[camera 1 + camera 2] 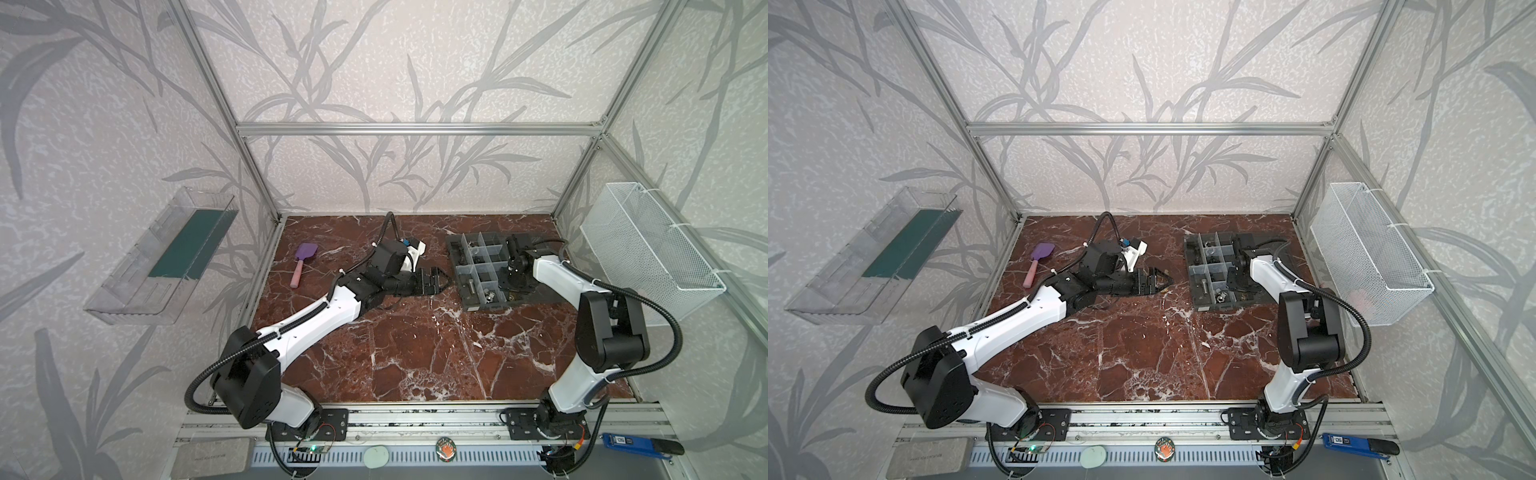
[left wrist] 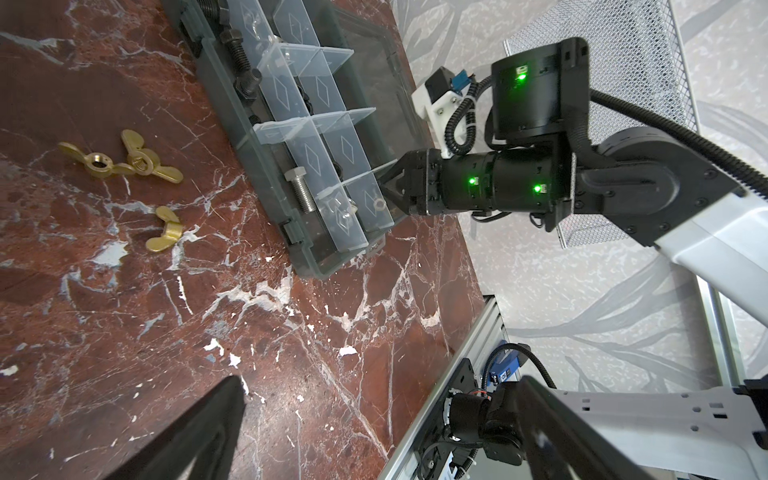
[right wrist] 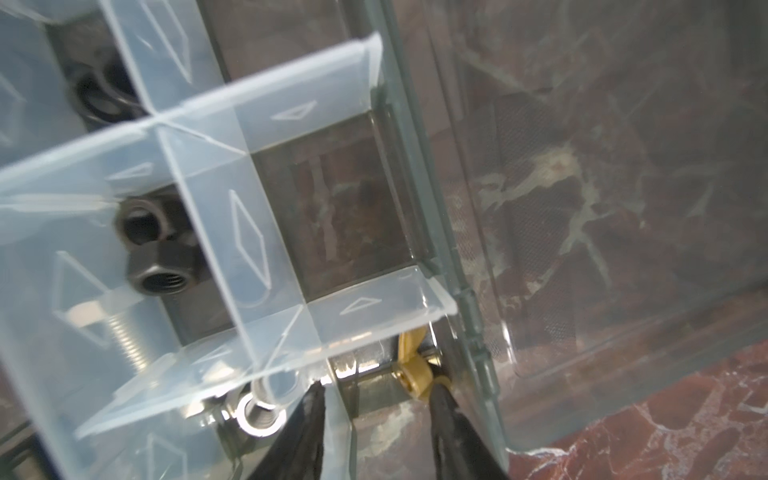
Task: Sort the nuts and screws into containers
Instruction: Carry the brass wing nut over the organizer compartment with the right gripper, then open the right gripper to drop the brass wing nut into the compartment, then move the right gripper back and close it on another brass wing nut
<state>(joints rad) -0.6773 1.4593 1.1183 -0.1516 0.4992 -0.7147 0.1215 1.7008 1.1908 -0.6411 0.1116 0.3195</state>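
Both spread: right pincer (image 3: 376,384) down in organizer box (image 1: 456,270), left pincer (image 1: 1165,283) raised beside it w/ arm (image 1: 324,316) outstretched.

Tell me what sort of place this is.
Likely a robot lab cell: two arms bolted to a front rail, a metal frame around them, and a marble-look table holding a parts box.

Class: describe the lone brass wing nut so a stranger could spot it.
On the red marble table, look beside the grey organizer box. Three brass wing nuts lie there; the lone one sits apart, while the other two touch.
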